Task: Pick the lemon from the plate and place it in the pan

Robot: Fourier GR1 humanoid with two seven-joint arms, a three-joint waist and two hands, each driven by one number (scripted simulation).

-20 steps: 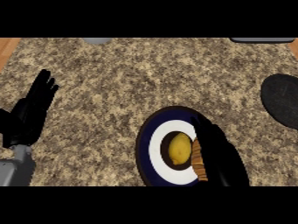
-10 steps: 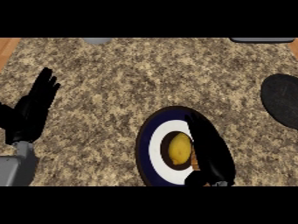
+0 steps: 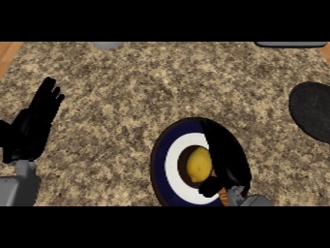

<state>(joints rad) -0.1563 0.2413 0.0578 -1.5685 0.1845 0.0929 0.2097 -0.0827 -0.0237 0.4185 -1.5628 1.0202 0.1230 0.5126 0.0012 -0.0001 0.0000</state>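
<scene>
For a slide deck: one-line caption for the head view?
Right hand beside the lemon on the plate; pan far right, left hand resting open.

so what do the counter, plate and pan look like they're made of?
Counter: speckled brown-and-beige pattern, looks like granite or a stone-look laminate; wood strip at the side edges.
Plate: dark navy rim around a white ring and dark centre, smooth, probably glazed ceramic.
Pan: flat matte black, no shine, likely coated metal or cast iron; the look leaves that open.
</scene>
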